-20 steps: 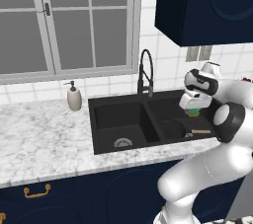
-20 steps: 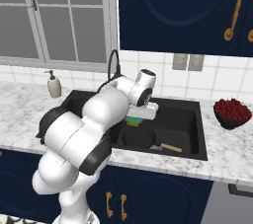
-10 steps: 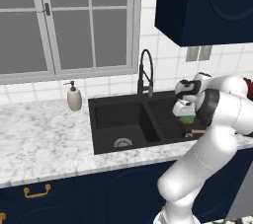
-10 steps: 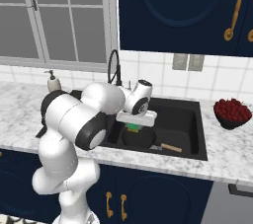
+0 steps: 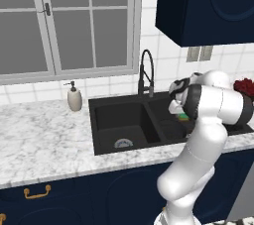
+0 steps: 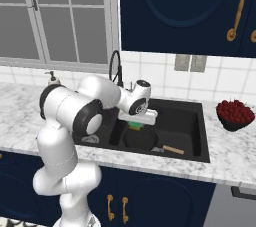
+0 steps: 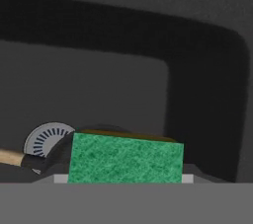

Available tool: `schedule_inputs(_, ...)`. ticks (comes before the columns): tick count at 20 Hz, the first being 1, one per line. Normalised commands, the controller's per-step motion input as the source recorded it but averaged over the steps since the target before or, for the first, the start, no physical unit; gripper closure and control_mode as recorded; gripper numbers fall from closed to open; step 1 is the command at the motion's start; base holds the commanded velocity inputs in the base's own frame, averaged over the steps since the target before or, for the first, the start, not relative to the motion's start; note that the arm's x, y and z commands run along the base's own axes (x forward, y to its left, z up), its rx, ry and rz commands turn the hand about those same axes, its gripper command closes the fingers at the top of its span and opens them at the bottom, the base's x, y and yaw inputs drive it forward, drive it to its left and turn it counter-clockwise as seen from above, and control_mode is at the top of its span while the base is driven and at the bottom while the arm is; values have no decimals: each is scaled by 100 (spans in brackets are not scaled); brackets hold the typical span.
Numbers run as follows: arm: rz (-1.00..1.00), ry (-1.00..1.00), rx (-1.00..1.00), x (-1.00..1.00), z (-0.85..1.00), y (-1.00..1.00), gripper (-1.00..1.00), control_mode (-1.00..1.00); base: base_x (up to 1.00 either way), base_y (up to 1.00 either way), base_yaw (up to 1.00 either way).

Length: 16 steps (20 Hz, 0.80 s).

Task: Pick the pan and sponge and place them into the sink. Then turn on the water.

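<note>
The gripper (image 6: 136, 122) hangs over the right basin of the sink (image 6: 192, 140), its jaws part-open and clamped on the sponge (image 6: 135, 125), green face (image 7: 125, 158) toward the hand camera. Whether both fingers press the sponge is hard to tell, as it hides them. The pan (image 6: 141, 139) lies on the floor of that basin just below the sponge, its wooden handle (image 6: 173, 149) pointing toward the sink's front right. The faucet (image 5: 145, 72) stands behind the sink's divider.

Base views flank arm, both facing sink (image 5: 124, 120); hand view close inside basin.
</note>
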Motion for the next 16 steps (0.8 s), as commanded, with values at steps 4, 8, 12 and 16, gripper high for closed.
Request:
schedule_inputs(4,4,-9,1,0,-13,-19,100,-100,0,0,0)
schedule_inputs(8,3,-14,4,0,-51,-22,100,-100,0,0,0)
schedule_inputs(12,2,-13,5,-1,-37,-25,100,-100,0,0,0)
schedule_inputs(16,4,-17,6,-1,-29,-40,100,-100,0,0,0)
